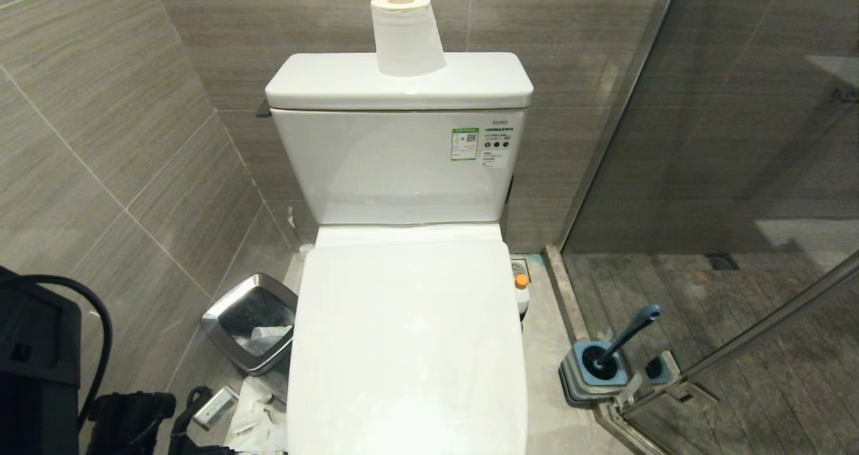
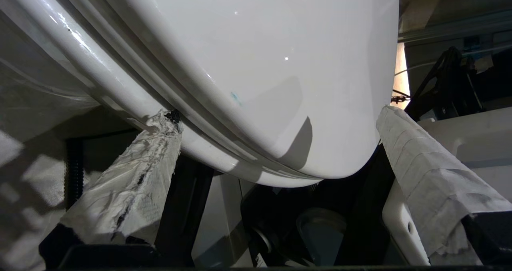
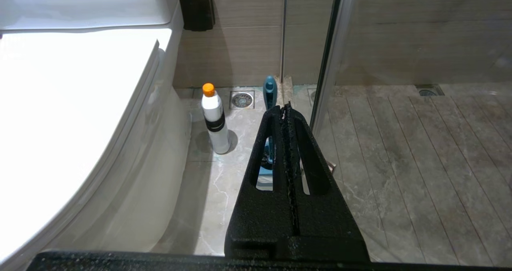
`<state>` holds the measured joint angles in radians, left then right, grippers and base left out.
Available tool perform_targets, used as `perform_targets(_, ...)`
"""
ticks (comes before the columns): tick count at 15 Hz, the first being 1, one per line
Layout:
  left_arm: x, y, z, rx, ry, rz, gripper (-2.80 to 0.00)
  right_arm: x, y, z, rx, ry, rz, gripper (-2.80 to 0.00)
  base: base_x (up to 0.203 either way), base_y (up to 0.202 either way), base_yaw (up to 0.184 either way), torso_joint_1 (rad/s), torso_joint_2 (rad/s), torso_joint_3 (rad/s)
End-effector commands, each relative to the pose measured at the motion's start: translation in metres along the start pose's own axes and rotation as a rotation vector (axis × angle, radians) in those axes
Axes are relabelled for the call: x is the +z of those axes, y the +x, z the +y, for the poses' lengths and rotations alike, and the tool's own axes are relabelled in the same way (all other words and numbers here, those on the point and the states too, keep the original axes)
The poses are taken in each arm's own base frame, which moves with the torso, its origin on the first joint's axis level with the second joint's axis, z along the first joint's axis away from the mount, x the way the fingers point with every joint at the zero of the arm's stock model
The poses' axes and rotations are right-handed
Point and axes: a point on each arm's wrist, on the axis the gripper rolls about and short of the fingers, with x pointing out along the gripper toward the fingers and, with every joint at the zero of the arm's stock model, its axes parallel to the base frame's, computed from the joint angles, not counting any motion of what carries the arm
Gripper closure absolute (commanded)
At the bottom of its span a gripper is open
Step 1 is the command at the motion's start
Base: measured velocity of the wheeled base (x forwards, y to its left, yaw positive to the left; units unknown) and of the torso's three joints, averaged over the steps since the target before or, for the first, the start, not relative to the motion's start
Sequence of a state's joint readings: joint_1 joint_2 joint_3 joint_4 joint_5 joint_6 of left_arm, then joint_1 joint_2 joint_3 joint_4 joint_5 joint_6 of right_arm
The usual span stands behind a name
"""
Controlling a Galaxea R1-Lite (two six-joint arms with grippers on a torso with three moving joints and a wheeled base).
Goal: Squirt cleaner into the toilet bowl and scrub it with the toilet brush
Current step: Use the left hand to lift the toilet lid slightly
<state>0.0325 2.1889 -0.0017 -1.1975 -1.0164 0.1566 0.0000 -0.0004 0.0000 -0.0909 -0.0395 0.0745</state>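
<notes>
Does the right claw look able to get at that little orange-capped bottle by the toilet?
Probably yes. The cleaner stands alone on bare floor beside the toilet bowl, ahead of the right claw, which is shut and must open first.

The toilet bowl (image 1: 402,347) is covered by its closed lid; its interior cannot be seen, and the front edge runs off the head view. The cleaner (image 1: 521,292) shows only its orange cap and shoulder beside the lid; the rest is hidden there. The toilet brush (image 1: 627,337) has its bristle head sunk in the base (image 1: 597,371), out of sight. From the right wrist, the right gripper (image 3: 286,108) masks most of the brush shaft. Label print on the tank (image 1: 402,166) is too small to read.
</notes>
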Motion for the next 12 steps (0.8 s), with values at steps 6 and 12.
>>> perform_targets(6,0.004,0.000,-0.006,-0.154,-0.024,-0.024,-2.80,-0.007,0.001,0.000,-0.002,0.000,0.024,0.00,0.000,0.000,0.000,0.000,0.00,0.000)
perform_targets(12,0.015,-0.009,-0.001,-0.246,-0.092,-0.089,-2.80,-0.007,0.001,0.000,-0.002,0.000,0.024,0.00,0.000,0.000,0.000,0.000,0.00,0.000)
